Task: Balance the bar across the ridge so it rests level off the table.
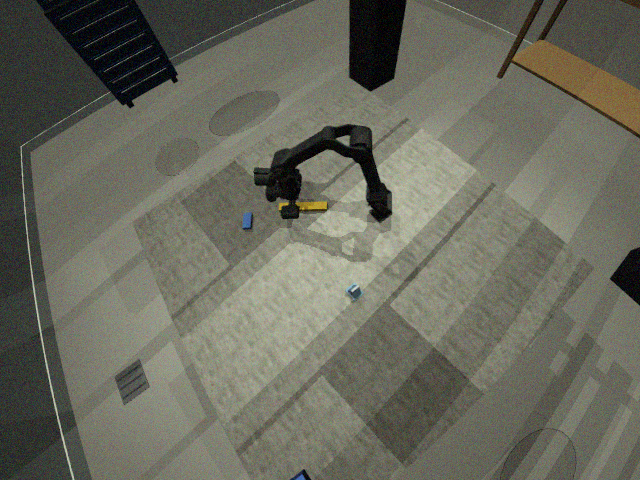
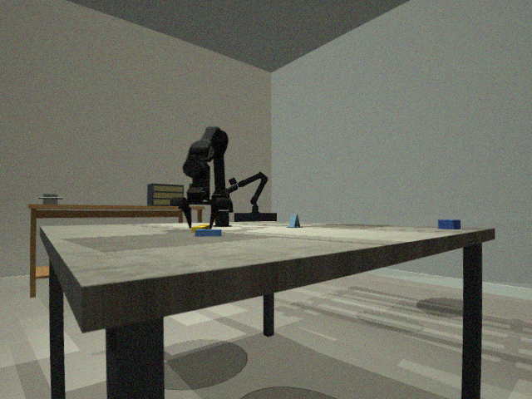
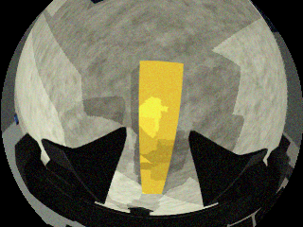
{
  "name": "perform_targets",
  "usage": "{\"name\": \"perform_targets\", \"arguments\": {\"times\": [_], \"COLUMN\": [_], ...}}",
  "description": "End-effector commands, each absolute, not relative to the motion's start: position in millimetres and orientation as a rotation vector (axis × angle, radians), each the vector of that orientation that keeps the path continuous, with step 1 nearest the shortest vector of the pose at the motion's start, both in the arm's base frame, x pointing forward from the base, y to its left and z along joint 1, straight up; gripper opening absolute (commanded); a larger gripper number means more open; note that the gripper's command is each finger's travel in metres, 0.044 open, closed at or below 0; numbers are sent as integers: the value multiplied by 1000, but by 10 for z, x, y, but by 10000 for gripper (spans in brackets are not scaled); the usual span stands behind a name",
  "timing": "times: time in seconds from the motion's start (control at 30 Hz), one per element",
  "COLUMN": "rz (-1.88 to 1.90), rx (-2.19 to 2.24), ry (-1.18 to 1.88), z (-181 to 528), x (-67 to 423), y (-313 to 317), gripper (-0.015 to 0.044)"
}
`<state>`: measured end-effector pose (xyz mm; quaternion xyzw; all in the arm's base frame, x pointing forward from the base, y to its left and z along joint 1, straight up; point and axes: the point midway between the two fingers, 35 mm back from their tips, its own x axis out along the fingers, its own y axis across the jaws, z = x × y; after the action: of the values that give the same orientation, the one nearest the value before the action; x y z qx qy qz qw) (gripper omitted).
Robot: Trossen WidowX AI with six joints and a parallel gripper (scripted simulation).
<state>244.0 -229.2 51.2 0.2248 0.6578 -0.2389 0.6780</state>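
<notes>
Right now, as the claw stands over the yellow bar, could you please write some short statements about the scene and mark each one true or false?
1. The flat yellow bar lies on the grey table. True.
2. The black claw is closed tightly on the bar. False: it is open, with one finger on each side of the bar and a gap showing.
3. The small light-blue wedge-shaped ridge stands apart from the bar. True.
4. The bar already balances on the ridge. False: it is not on the ridge at all.
5. The flat blue block is stacked on the bar. False: it lies on the table beside it, apart.
</notes>
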Motion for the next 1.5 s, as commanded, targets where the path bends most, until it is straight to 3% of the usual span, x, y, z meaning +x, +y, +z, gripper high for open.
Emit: {"name": "perform_targets", "arguments": {"times": [0.0,0.17,0.37,0.67,0.8,1.47], "rz": [-525,-525,-536,-536,-536,-530], "rx": [508,508,506,506,506,507], "ry": [1484,1484,1479,1479,1480,1481], "z": [481,481,506,506,568,1079], "x": [2438,2438,2438,2438,2445,2463], "y": [-2278,-2278,-2290,-2290,-2296,-2307], "gripper": [315,315,157,98,0,0]}}
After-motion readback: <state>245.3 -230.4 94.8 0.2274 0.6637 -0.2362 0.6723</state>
